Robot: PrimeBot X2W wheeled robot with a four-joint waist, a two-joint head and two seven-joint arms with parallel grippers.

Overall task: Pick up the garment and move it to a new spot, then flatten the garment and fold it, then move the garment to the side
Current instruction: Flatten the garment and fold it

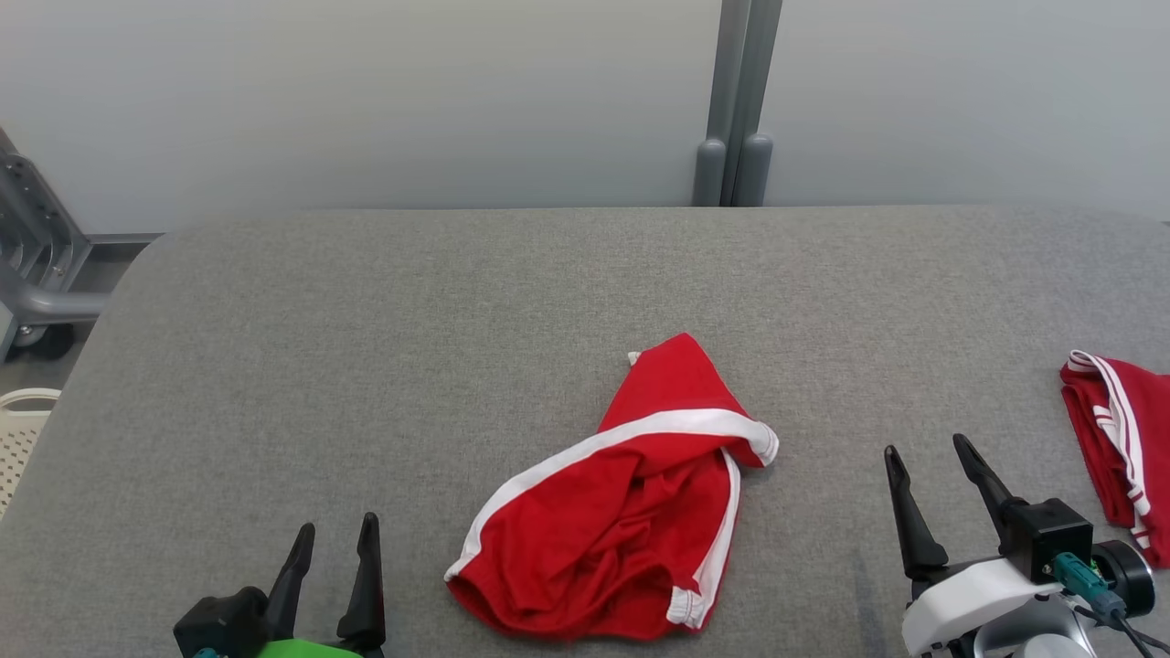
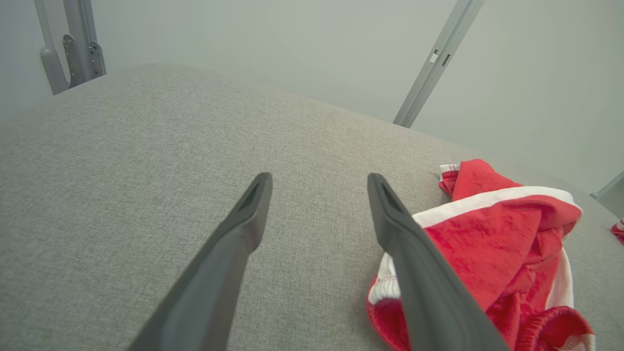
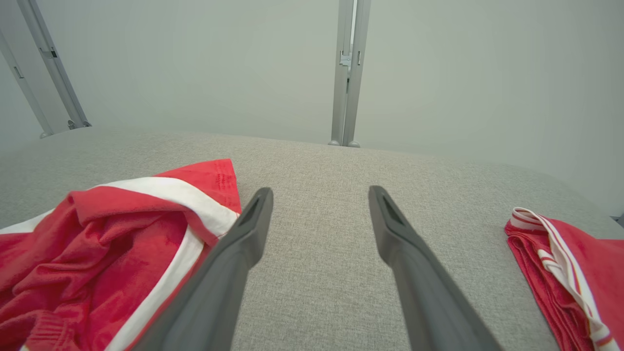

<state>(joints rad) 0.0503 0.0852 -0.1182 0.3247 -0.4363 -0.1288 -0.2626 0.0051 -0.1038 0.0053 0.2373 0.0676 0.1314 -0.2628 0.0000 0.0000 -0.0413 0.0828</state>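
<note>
The garment [image 1: 631, 507], red with white trim, lies crumpled on the grey padded table [image 1: 366, 366] near the front centre. It also shows at the right of the left wrist view [image 2: 497, 243] and at the left of the right wrist view [image 3: 97, 253]. My left gripper [image 1: 336, 539] stands open at the lower left, apart from the cloth, nothing between its fingers [image 2: 243, 229]. To the garment's right my right gripper [image 1: 930, 455] is open too, its fingers [image 3: 395, 229] over bare table.
A second red garment with white stripes [image 1: 1120, 439] lies folded at the table's right edge, also seen in the right wrist view [image 3: 570, 273]. A white basket [image 1: 23, 429] and a grey frame [image 1: 37, 265] stand off the table's left. A grey post [image 1: 736, 110] rises behind.
</note>
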